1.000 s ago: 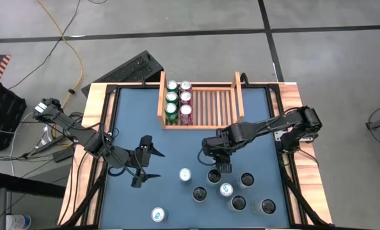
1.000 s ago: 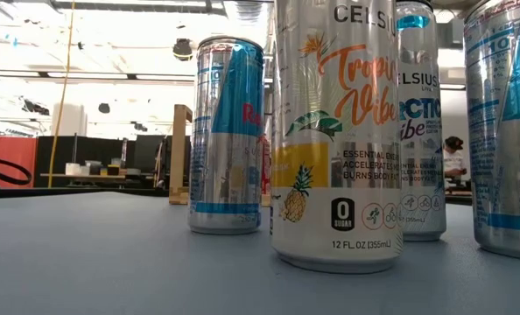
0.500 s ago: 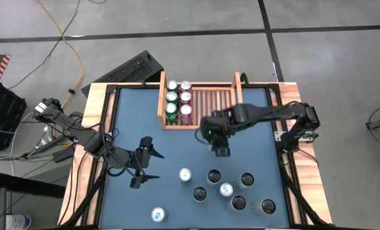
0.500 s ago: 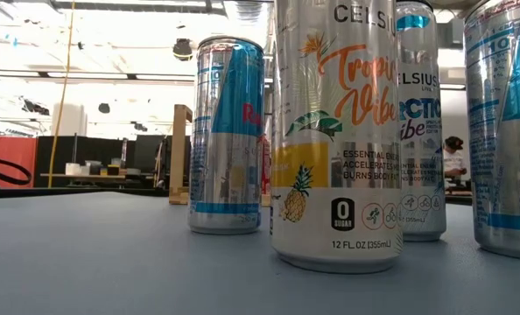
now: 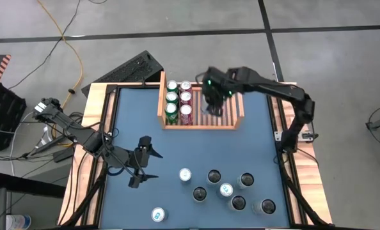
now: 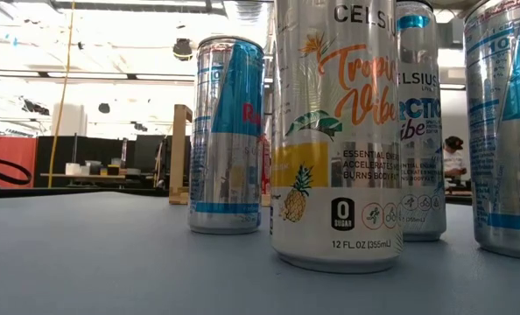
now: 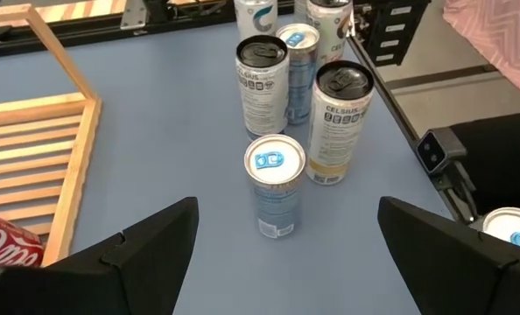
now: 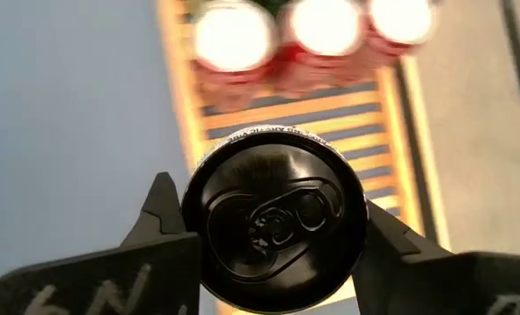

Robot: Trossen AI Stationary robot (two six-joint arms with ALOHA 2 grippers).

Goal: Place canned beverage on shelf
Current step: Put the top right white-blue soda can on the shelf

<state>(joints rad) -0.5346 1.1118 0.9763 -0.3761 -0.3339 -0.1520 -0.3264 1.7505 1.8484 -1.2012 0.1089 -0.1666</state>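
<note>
From above, we are seeing the right gripper [image 5: 213, 102] hanging over the shelf [image 5: 237, 105], just beside the six cans [image 5: 178, 101] already standing in two rows at its left end. The left gripper [image 5: 143, 162] is waiting over the blue table [image 5: 139, 115] well to the left, its fingers spread wide and holding nothing. Eight more cans are standing loose on the table's near half, among them a blue-topped one [image 5: 185, 174].

At table height, we are looking past a Celsius Tropical Vibe can [image 6: 336, 131], with a Red Bull can [image 6: 228, 136] behind it to the left.

Through the left wrist camera, we are seeing both dark fingers [image 7: 137, 254] far apart, with a blue-tabbed can [image 7: 275, 184] standing between and beyond them.

Through the right wrist camera, the fingers [image 8: 159, 219] are clamping a black-topped can [image 8: 275, 219] from both sides, directly above the shelf's slats [image 8: 347, 109] and near the red cans [image 8: 312, 57].
</note>
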